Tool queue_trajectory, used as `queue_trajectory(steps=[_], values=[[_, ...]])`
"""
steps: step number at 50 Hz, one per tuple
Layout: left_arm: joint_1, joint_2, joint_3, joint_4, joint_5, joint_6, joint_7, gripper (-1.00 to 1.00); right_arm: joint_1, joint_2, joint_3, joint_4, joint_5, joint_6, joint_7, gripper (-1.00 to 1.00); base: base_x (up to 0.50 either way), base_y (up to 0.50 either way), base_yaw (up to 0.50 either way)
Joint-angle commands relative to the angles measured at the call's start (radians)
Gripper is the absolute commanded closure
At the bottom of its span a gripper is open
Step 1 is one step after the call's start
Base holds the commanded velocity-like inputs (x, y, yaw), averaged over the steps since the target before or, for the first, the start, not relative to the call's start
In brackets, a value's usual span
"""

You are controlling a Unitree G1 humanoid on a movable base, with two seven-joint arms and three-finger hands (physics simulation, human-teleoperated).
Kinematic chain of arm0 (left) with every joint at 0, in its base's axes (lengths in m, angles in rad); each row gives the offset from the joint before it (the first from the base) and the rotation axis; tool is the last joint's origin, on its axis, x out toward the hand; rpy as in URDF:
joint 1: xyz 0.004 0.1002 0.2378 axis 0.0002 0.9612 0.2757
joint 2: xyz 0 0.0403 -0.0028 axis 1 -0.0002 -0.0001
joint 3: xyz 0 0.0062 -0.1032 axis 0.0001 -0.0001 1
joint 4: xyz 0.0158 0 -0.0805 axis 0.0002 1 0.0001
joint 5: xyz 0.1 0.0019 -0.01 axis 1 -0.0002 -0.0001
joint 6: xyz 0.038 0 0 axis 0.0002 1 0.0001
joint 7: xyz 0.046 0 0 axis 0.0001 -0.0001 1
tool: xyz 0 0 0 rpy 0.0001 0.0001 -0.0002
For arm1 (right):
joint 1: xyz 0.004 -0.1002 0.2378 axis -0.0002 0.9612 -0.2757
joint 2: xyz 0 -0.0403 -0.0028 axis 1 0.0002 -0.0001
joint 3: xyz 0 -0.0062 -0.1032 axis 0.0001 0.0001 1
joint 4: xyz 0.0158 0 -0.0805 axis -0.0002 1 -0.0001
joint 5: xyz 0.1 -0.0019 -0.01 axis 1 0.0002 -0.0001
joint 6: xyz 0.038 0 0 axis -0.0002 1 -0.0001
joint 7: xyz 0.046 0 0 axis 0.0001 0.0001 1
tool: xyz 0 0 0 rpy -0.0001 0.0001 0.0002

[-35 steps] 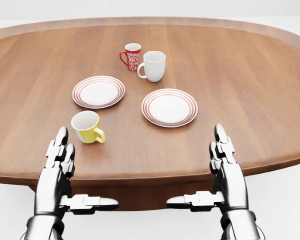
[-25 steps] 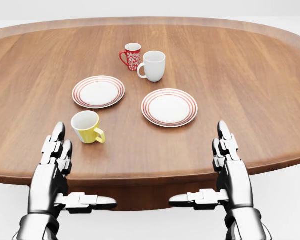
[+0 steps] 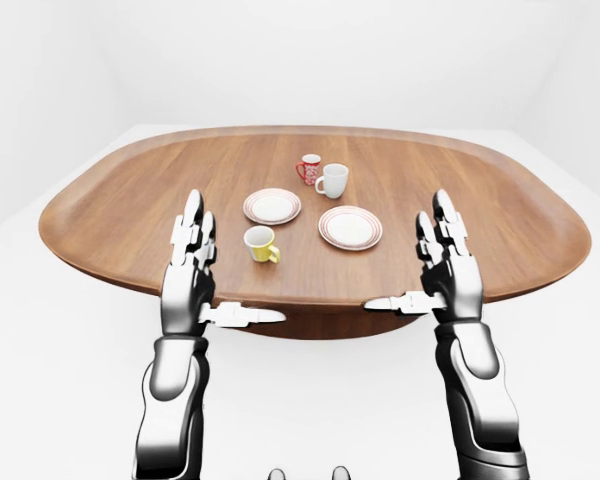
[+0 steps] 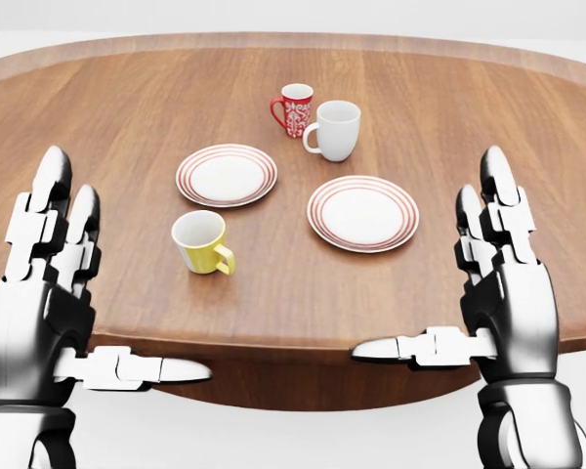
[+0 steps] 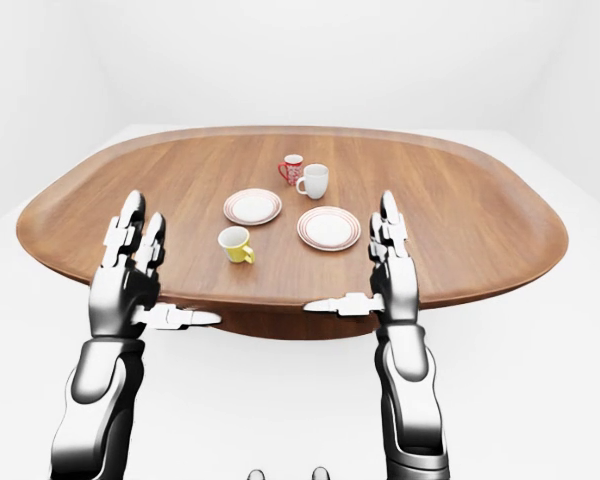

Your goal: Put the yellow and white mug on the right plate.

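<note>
Hands first, left to right in the head view. Left hand [image 4: 54, 293], silver and dark five-fingered, is at the view's left edge, fingers straight and pointing up-view, thumb stuck out sideways toward the middle: spread wide, holding nothing. It sits over the near rim of the oval brown wooden surface [image 4: 273, 303], touching none of the crockery.

Yellow mug with white inside [image 4: 202, 242] stands upright on the surface, right of the left hand and apart from it, handle turned to lower right of the view. It is on bare wood, not on either plate.

Left round white plate with red rim rings [image 4: 226, 175] lies just above the yellow mug in the view, near but not touching. Nothing on it.

Red mug with white pattern [image 4: 293, 108] stands upright higher in the view, handle to the left. Plain white mug [image 4: 336, 130] stands just beside it on the right, handle to the left; cannot tell whether the two touch.

Right round white plate with red rim rings [image 4: 362, 212] lies below the white mug, right of the yellow mug and well apart from it. Nothing on it.

Right hand [image 4: 503, 293] mirrors the left at the view's right: fingers straight, thumb out toward the middle, spread wide, holding nothing, right of the right plate and clear of it.
</note>
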Motion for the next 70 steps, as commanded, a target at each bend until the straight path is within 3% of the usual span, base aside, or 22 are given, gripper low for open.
queue_trajectory(steps=[1,12,19,53,70], values=[[-0.003,0.001,0.011,-0.044,0.003,0.0,-0.009,-1.0,-0.02,-0.01,-0.03,-0.087,0.027,0.0,-0.005,-1.0,0.0,0.0,0.5],[-0.01,0.001,0.016,-0.05,0.0,0.0,-0.006,-1.0,-0.025,-0.01,-0.03,-0.111,0.033,0.0,-0.012,-1.0,0.0,0.0,0.5],[-0.006,0.001,0.011,-0.047,0.002,0.0,-0.006,-1.0,-0.029,-0.006,-0.046,-0.129,0.083,0.0,-0.006,-1.0,0.0,0.0,0.0],[0.001,-0.002,0.004,-0.046,0.004,0.0,-0.007,-1.0,-0.023,-0.014,-0.022,-0.094,0.03,0.0,-0.004,-1.0,0.49,0.12,0.0],[0.0,0.0,0.007,-0.057,0.003,0.0,-0.009,-1.0,0.003,-0.006,-0.015,-0.139,0.051,0.0,0.03,-1.0,0.24,0.06,0.0]])
